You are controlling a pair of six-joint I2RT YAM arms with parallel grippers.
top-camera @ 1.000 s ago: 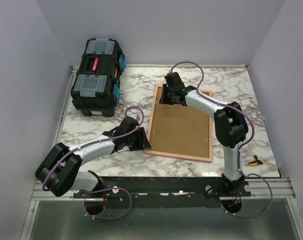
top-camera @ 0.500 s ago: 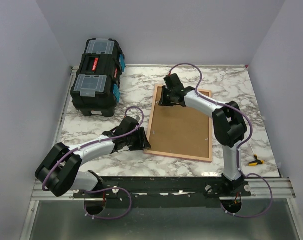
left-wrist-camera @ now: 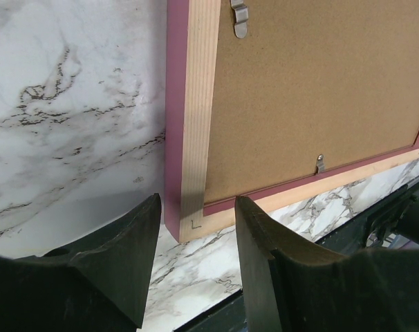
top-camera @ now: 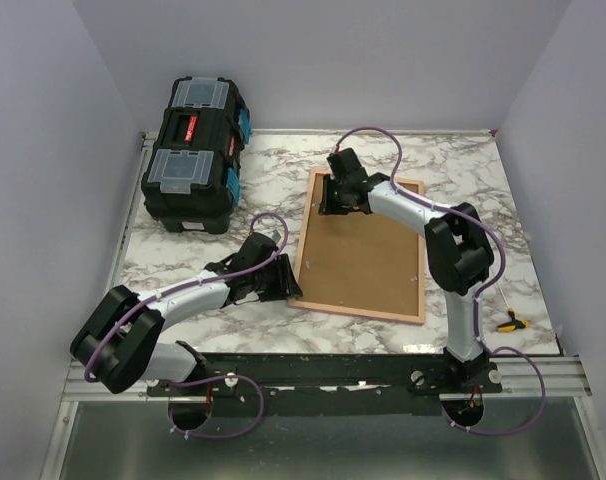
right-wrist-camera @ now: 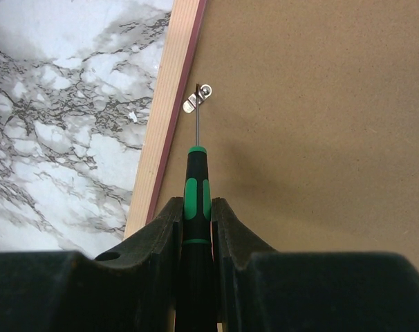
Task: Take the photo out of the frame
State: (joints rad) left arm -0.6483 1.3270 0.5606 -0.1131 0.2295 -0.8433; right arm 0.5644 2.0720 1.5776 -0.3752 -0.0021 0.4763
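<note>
The frame (top-camera: 361,250) lies face down on the marble table, its cork-brown back up, with a pink and pale wood edge. The photo is hidden under the back. My right gripper (top-camera: 328,195) is shut on a green-and-black screwdriver (right-wrist-camera: 196,197) at the frame's far left corner. The screwdriver's tip touches a small metal clip (right-wrist-camera: 198,97) beside the frame's rail. My left gripper (left-wrist-camera: 196,232) is open at the frame's near left corner (left-wrist-camera: 189,221), one finger on each side of it. Two more clips (left-wrist-camera: 240,17) show along the frame's edges in the left wrist view.
A black toolbox (top-camera: 195,152) with clear lid boxes stands at the far left of the table. A small yellow-and-black tool (top-camera: 509,322) lies near the right front edge. The black rail (top-camera: 333,372) runs along the near edge.
My right gripper has shifted slightly to the left along the frame's far edge with the screwdriver. The left arm and the frame have not moved.
</note>
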